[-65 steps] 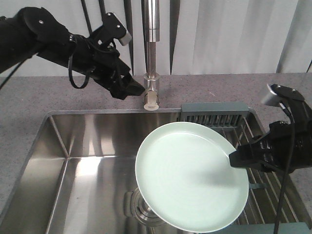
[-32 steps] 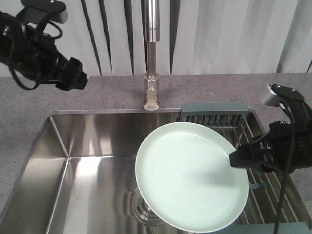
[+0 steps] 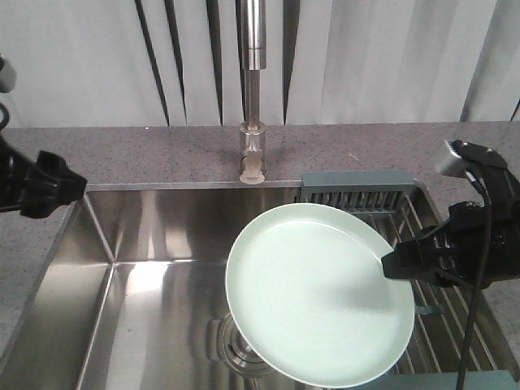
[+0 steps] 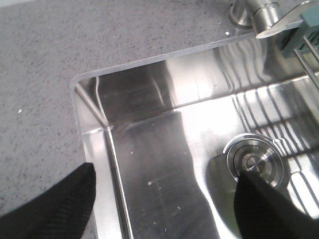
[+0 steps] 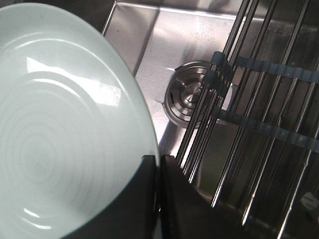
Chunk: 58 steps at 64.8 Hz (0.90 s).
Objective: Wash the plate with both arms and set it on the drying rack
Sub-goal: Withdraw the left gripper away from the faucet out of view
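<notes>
right gripper (image 3: 387, 266) clamped on the right rim of the plate (image 3: 317, 296); wrist view confirms: both black fingers (image 5: 144, 199) pinch the rim edge, one on each face, no gap; plate (image 5: 65, 124) is pale mint green, glossy, faint concentric rings on the face; it hangs over the sink basin (image 3: 146, 276), face tilted up toward the front camera, covering most of the drain (image 3: 231, 349); nothing but the right gripper touches it; small light-grey block (image 3: 459, 158) sits on top of the right arm

drying rack (image 3: 357, 191) is on the right side of the sink; grey-green slotted section at the back, steel wire bars (image 3: 443, 325) running forward under and behind the right gripper; plate's right rim lies just beside the bars in the right wrist view (image 5: 259, 99), can't tell if it touches them; drain (image 5: 187, 97) visible past the bars

left gripper (image 3: 57, 185) is at the far left, over the sink's left edge where it meets the grey countertop (image 3: 162, 150), well apart from the plate; left wrist view: its two fingers (image 4: 55, 199) spread wide, nothing between them, so it's open and empty; below it the back-left basin corner (image 4: 104, 127) and the drain (image 4: 254, 162)

faucet (image 3: 253, 89) stands behind the basin, centre; no water visible from it
</notes>
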Motion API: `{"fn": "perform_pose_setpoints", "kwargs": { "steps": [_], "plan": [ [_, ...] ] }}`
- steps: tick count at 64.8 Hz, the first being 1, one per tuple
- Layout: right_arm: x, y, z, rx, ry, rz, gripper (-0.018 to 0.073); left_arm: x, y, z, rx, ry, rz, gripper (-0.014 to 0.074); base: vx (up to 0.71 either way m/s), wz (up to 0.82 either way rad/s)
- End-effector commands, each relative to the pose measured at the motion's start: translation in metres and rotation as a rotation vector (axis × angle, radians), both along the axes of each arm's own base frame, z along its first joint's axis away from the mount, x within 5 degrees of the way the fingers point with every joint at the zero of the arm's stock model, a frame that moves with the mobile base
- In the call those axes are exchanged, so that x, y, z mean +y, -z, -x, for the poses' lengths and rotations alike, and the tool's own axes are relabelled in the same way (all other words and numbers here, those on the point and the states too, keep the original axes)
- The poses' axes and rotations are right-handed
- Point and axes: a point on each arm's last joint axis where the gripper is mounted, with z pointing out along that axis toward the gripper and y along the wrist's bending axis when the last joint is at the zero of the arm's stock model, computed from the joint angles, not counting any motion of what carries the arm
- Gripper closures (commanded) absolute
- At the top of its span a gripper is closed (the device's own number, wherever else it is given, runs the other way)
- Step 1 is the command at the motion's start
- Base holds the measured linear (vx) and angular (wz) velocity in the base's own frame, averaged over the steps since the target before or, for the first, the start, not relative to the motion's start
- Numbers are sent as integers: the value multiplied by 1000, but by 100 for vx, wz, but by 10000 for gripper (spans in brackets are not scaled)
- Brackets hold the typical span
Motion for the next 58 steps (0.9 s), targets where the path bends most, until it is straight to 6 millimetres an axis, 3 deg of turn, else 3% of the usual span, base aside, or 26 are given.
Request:
{"fn": "perform_pose_setpoints", "kwargs": {
  "steps": [1, 32, 44, 58],
  "plan": [
    [1, -16, 0, -66, 15, -43, 568, 11, -15, 20, -117, -58, 60, 64, 0, 0],
    [1, -16, 0, -66, 15, -43, 568, 30, 12, 98, -175, -112, 115, 64, 0, 0],
    [1, -16, 0, -66, 15, -43, 568, 33, 12, 113, -218, -110, 125, 64, 0, 0],
    [1, -16, 0, -66, 15, -43, 568, 33, 12, 115, -217, -109, 125, 64, 0, 0]
  ]
}}
